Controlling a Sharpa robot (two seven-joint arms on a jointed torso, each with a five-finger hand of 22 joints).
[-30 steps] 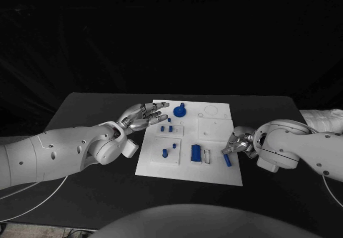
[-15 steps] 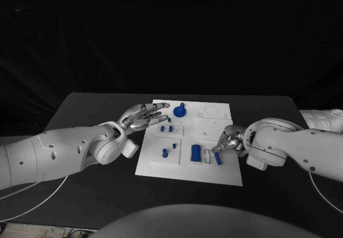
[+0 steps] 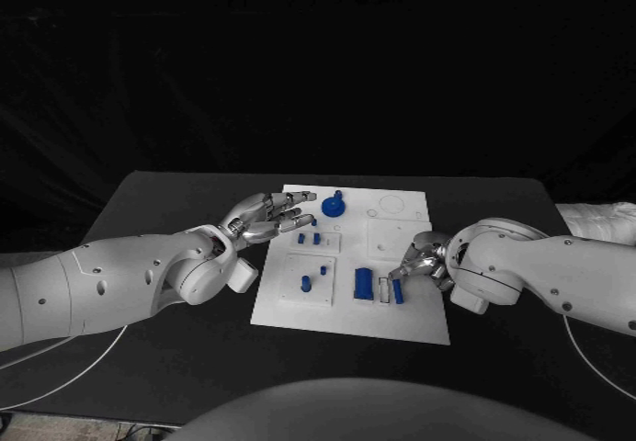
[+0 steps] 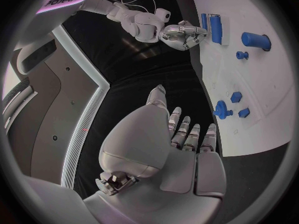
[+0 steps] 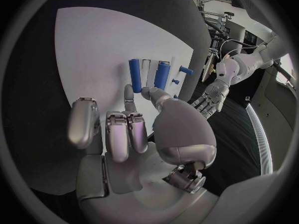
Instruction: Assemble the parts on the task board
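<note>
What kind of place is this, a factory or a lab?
Likely a robotics test lab: a black table under dark drapes, a white task board holding small blue parts, with the left hand and right hand over it.

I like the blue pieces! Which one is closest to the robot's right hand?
The thin blue bar held in the right hand's fingertips. The thicker blue cylinder lies past the slot, and the other pieces sit farther toward the left hand.

Black tabletop (image 3: 159,197) spreads wide, and the white task board (image 3: 411,323) lies flat right in its middle, long side running away from the robot, dark surface showing all around the board's edges.
</note>
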